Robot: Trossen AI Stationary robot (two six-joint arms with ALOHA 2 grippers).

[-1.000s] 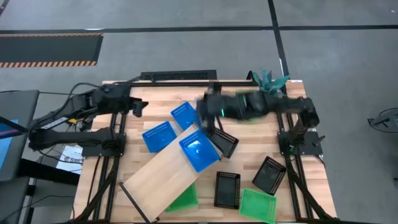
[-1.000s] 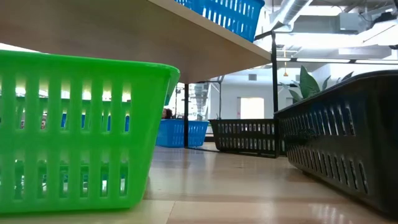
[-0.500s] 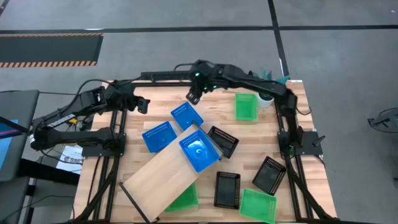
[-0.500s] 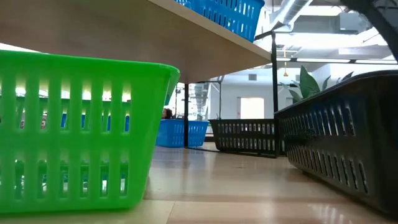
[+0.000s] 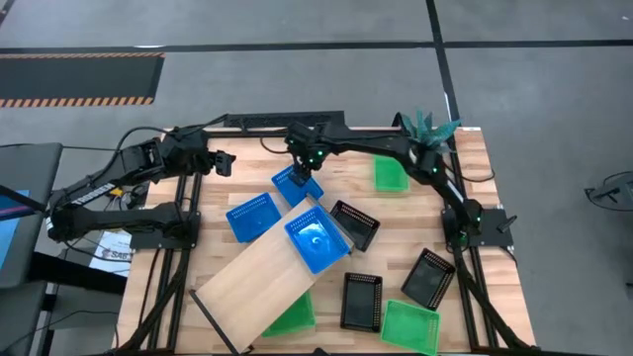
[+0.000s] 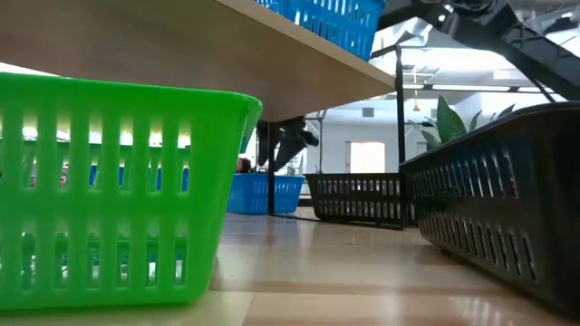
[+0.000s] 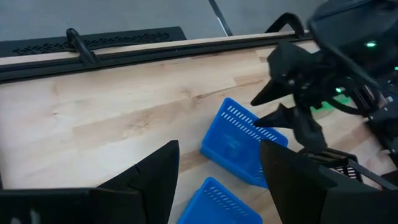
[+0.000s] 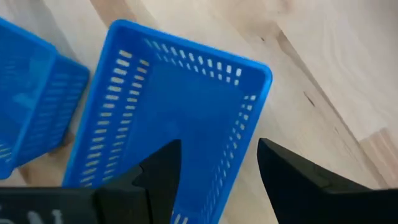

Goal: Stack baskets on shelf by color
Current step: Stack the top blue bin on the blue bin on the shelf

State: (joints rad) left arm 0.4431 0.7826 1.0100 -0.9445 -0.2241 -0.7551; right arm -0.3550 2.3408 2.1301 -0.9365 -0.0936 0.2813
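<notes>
No brand, label or writing is legible to you on any item.

You are seeing the right tool (image 5: 305, 164) reaching across the far side of the worktop (image 5: 247, 173) from the right, its arm stretched long and low. It is hovering directly above a blue basket (image 5: 295, 184) lying near the far centre. In the right wrist view its two fingers (image 8: 158, 171) are standing partly open, with nothing between them, over the open blue basket (image 8: 174, 106). In the low view you are seeing only a dark shape, probably this tool (image 6: 288, 143), hanging above the distant blue basket (image 6: 263, 193).

The left tool (image 5: 220, 162) is waiting at the far left edge of the worktop. In the left wrist view its fingers (image 7: 152, 180) are standing apart and holding nothing.

The shelf (image 5: 259, 280) is lying diagonally across the near left of the worktop. One blue basket (image 5: 316, 240) is sitting on its far end. A second blue basket (image 5: 251, 217) is resting on the worktop beside the shelf.

A green basket (image 5: 294, 316) is largely hidden under the shelf; only one end is showing. Another green basket (image 5: 391, 172) is lying at the far right, a third (image 5: 409, 325) at the near right. Three black baskets (image 5: 354, 225) (image 5: 362, 301) (image 5: 428, 278) are scattered on the right half. The potted plant (image 5: 427, 131) is partly hidden by the right arm.
</notes>
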